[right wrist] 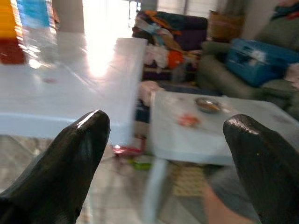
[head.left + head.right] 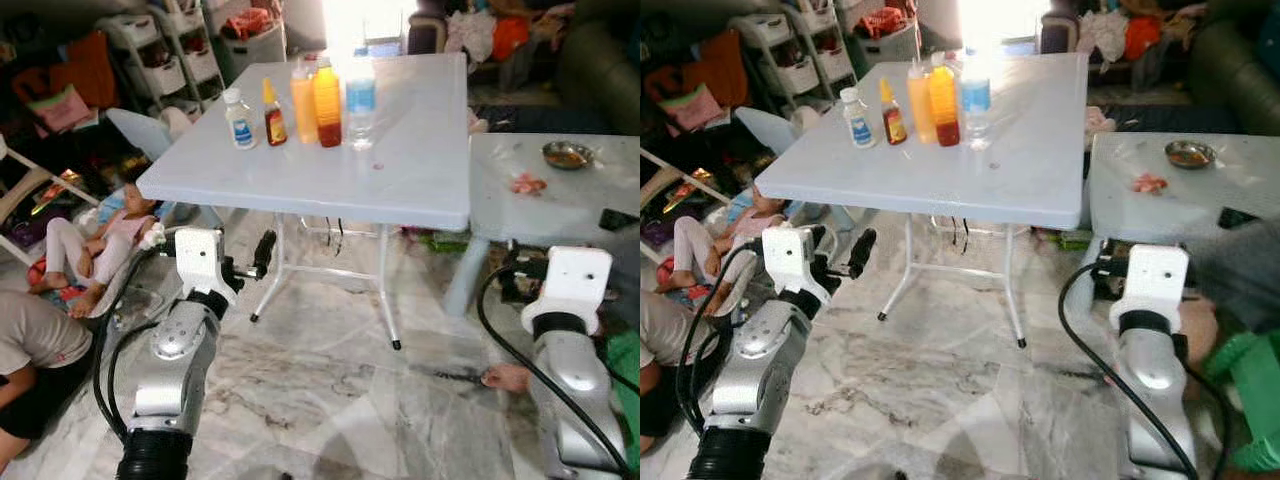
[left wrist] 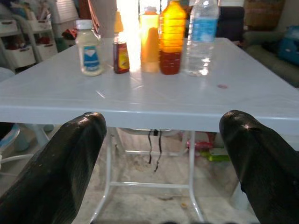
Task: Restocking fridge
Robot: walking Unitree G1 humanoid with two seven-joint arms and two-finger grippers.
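While both grippers are still short of the surface (image 2: 420,150) edge, nothing is in hand: judging by that, this is the approach step, before any pickup.

Left gripper (image 3: 163,158): fingers spread wide apart, empty, pointed level towards the surface from above its height. Right gripper (image 1: 166,163): fingers also wide apart, empty, aimed at the gap between the surface and a second, lower table (image 2: 590,200) on the robot's right.

Stock to move sits in a row near the far-left side of the surface, all upright:
- small white bottle (image 2: 238,119), leftmost
- small sauce bottle (image 2: 274,114), just beside it
- pale orange bottle (image 2: 303,102), touching or nearly touching the next
- orange bottle with dark bottom (image 2: 327,103)
- clear water bottle (image 2: 360,98), rightmost of the row

Fridge: can't place it from here.

Small pink spot (image 2: 378,166) on the surface in front of the water bottle; can't tell what it is.

Low table carries a metal dish (image 2: 567,154) and some pink scraps (image 2: 527,183).

A child (image 2: 100,245) sits on the floor just left of the left arm, and another person (image 2: 30,350) crouches at the near left. A bare foot (image 2: 508,377) is on the floor beside the right arm.

Next move, my read: step closer, since the row is well apart from both grippers, and bring the left arm in over the surface edge. White bottle is the nearest pick for the left gripper. Watch the swing near the child.
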